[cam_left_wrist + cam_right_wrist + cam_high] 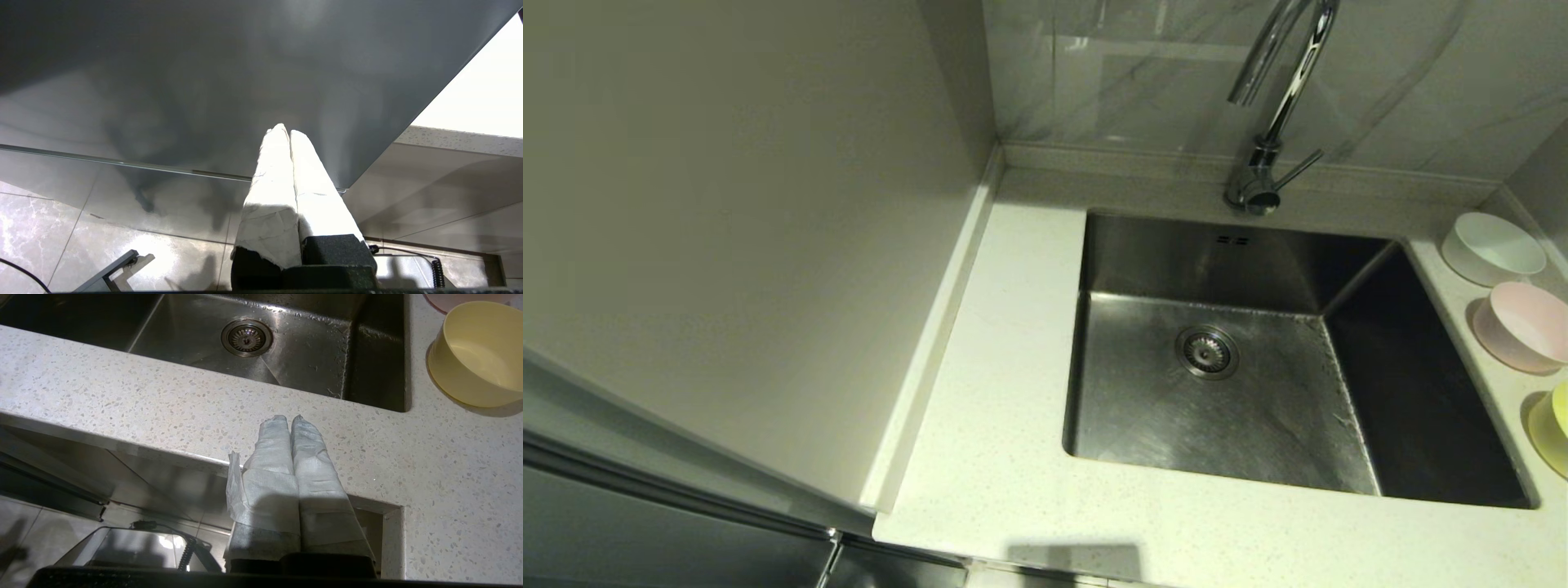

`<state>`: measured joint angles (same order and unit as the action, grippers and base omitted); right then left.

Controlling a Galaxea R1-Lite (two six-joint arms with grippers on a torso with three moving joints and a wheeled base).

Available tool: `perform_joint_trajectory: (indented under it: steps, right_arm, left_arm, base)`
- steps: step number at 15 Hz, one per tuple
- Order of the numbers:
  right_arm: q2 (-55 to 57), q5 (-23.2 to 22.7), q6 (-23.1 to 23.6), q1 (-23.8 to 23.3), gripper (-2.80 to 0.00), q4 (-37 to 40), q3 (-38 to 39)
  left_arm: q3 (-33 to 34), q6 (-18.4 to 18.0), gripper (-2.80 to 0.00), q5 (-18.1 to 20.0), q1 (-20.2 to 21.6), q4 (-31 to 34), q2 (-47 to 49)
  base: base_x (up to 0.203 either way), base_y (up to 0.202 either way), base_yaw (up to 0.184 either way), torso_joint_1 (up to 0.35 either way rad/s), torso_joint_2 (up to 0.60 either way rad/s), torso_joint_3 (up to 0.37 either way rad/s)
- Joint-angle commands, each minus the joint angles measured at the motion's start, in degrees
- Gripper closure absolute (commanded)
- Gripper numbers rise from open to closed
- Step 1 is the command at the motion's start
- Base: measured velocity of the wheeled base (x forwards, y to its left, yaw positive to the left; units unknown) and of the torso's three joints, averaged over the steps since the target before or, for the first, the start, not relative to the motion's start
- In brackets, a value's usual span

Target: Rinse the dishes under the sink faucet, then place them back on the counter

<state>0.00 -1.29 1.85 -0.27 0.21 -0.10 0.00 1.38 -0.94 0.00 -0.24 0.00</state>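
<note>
Three small bowls stand in a row on the counter (1005, 392) to the right of the sink (1282, 457): white (1494, 247) at the back, pale pink (1523, 325) in the middle, yellow-green (1553, 429) nearest, cut by the frame edge. The chrome gooseneck faucet (1278, 106) rises behind the sink with its spout over the basin. My right gripper (289, 417), white-wrapped, is shut and empty, low at the counter's front edge; the yellow-green bowl (478, 355) lies ahead of it. My left gripper (285, 130) is shut and empty, above counter level beside a grey cabinet panel. Neither arm shows in the head view.
The round strainer drain (1207, 352) sits in the basin floor, with two overflow slots (1232, 240) on the back wall. A tall beige wall panel (743, 229) closes off the left side. Grey marbled tiles (1143, 73) back the counter.
</note>
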Motion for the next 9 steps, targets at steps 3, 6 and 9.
perform_joint_trajectory:
  steps: [3,6,9]
  right_arm:
    - [0.09,-0.03,-0.08,0.0,0.0,0.06,0.01]
    - [0.09,-0.03,-0.19,0.0,0.0,0.06,0.01]
    - [0.09,-0.03,-0.27,0.0,0.0,0.06,0.0]
  left_arm:
    - [0.0,0.03,0.0,-0.03,0.0,-0.02,-0.09]
    - [0.0,0.03,0.0,-0.03,0.0,-0.02,-0.09]
    - [0.0,0.03,0.0,-0.03,0.0,-0.02,-0.09]
  base:
    - [0.0,0.0,0.0,0.0,0.0,0.0]
    - [0.0,0.0,0.0,0.0,0.0,0.0]
    - [0.0,0.0,0.0,0.0,0.0,0.0]
